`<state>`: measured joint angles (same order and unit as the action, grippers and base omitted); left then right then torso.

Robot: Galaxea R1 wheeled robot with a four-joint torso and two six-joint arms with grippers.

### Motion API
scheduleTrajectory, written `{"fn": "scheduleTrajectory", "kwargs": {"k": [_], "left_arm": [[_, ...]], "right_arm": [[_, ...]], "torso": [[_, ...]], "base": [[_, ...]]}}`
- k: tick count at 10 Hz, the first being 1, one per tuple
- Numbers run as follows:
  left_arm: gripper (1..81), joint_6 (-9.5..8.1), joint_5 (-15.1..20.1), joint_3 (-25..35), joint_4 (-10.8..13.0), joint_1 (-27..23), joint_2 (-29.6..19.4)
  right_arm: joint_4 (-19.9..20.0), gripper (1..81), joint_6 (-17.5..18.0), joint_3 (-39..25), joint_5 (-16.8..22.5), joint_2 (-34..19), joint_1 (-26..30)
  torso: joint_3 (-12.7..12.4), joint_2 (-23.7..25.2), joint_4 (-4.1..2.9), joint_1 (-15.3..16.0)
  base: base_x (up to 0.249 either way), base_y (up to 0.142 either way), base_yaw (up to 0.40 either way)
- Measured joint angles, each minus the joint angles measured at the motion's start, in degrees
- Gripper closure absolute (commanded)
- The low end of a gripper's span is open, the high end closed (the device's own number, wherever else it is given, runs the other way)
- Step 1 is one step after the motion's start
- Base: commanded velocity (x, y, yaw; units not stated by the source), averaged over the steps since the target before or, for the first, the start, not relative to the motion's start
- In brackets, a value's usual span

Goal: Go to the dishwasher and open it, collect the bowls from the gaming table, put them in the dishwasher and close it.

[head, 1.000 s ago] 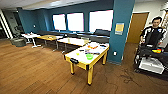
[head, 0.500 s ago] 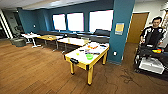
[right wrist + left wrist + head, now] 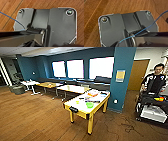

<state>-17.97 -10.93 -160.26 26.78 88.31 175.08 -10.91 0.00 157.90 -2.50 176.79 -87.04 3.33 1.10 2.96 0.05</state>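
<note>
The gaming table (image 3: 80, 113), with yellow sides and legs and a white top, stands in the middle of the head view, some way ahead on the wood floor. A bright green bowl (image 3: 89, 105) sits on its near half. To its left is a smaller pale yellow-green bowl (image 3: 77, 102). Other small colourful items lie on the far half of the top. The dishwasher is out of view. Both wrist views look down on wood floor past the robot's own dark plate.
A blue pillar (image 3: 122, 79) rises just right of the table. Low tables (image 3: 72, 89) line the windows behind it. A person (image 3: 155, 80) stands at the right behind a cart (image 3: 152, 112). Open wood floor (image 3: 37, 119) spreads to the left.
</note>
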Motion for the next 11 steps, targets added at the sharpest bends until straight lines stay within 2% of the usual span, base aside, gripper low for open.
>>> {"fn": "scheduleTrajectory", "kwargs": {"k": [6, 11], "left_arm": [[1.0, 0.00, 0.4, 0.0, 0.0, 0.8, 0.0], [1.0, 0.00, 0.4, 0.1, 0.0, 0.8, 0.0]], "right_arm": [[0.0, 1.0, 0.0, 0.0, 0.5, 0.0, -0.9], [0.0, 1.0, 0.0, 0.0, 0.4, 0.1, -0.9]], "torso": [[0.0, 0.0, 0.00, 0.0], [0.0, 0.0, 0.00, 0.0]], "base": [[0.139, 0.000, 0.000], [0.135, 0.062, 0.000]]}}
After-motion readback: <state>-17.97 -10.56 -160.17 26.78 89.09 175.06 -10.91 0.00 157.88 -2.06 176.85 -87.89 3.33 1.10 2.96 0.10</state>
